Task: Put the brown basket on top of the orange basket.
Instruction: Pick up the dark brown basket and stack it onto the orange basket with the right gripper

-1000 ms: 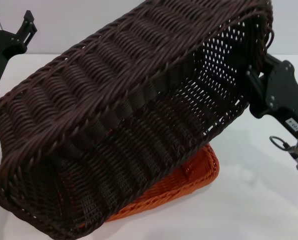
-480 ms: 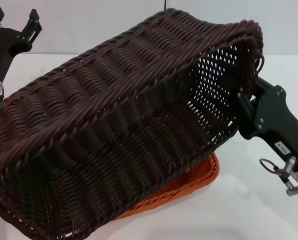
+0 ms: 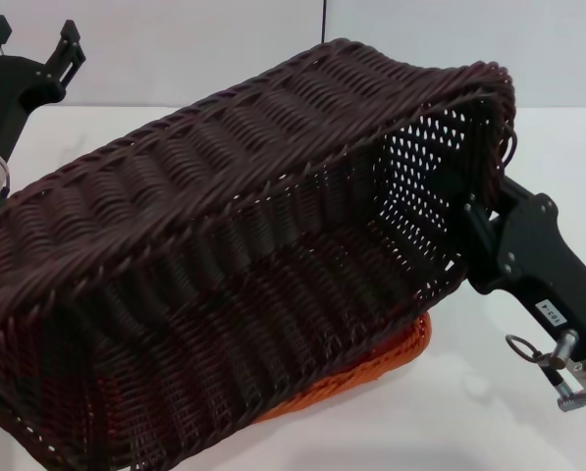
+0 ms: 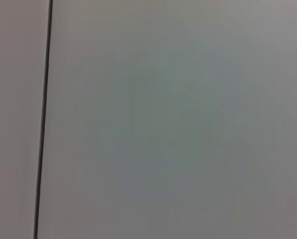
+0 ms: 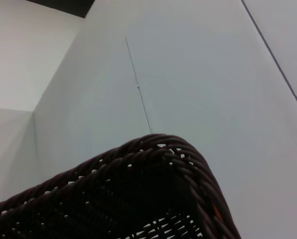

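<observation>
The brown basket (image 3: 224,245) hangs tilted in the air and fills most of the head view, its opening turned toward me and its left end lowest. My right gripper (image 3: 469,211) is shut on the basket's right end wall, with the fingers partly hidden behind the weave. The basket's rim also shows in the right wrist view (image 5: 138,199). The orange basket (image 3: 376,365) lies on the table under it, with only its right front corner showing. My left gripper (image 3: 33,41) is open and empty, raised at the far left, apart from both baskets.
The white table (image 3: 489,422) shows to the right and in front of the baskets. A pale wall (image 3: 175,49) stands behind. The left wrist view shows only the wall (image 4: 163,124).
The right arm has moved down and the brown basket has sunk with it, covering more of the orange basket. The left arm has stayed where it was.
</observation>
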You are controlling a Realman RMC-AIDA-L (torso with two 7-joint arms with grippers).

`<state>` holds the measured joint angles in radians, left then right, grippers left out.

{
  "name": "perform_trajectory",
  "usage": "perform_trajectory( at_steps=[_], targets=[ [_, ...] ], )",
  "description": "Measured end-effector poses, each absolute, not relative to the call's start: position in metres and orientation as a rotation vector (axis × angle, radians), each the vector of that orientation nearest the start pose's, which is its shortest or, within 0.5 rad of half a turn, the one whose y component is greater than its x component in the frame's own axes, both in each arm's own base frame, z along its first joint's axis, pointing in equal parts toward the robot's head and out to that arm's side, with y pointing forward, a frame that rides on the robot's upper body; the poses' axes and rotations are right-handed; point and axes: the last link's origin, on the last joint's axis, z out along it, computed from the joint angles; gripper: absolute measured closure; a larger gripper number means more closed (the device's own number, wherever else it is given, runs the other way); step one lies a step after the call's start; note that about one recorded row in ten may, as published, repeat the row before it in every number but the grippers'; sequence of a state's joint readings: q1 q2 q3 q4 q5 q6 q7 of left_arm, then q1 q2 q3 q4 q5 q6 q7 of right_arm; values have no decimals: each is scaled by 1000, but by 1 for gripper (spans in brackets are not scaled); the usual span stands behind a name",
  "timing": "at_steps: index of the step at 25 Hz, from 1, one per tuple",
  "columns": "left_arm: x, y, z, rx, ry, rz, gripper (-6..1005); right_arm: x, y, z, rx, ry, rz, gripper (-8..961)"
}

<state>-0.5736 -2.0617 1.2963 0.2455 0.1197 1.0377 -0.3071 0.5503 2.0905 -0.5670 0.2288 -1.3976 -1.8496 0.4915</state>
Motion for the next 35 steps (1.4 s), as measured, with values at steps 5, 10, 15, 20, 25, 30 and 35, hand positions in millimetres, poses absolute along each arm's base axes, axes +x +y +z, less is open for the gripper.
perform_trajectory(
  at_steps=[5, 10, 15, 20, 25, 30, 35],
  targets=[
    [-284, 406, 36, -1565, -440, -800, 156, 226, 259, -53, -2012, 449, 1539, 811],
    [-282, 408, 34, -1571, -436, -795, 156, 233, 255, -57, -2012, 501, 1498, 811],
    [-284, 407, 35, -1567, -441, -791, 156, 239, 254, -62, -2018, 546, 1455, 811],
    [-281, 408, 34, -1570, -436, -795, 156, 240, 256, -68, -2046, 594, 1426, 810],
    [-280, 410, 33, -1574, -436, -795, 156, 242, 257, -69, -2056, 629, 1419, 810],
    [-277, 414, 32, -1582, -443, -788, 156, 247, 253, -68, -2051, 676, 1426, 810],
    [-273, 417, 29, -1592, -447, -784, 157, 249, 251, -67, -2041, 705, 1439, 810]
  ],
)
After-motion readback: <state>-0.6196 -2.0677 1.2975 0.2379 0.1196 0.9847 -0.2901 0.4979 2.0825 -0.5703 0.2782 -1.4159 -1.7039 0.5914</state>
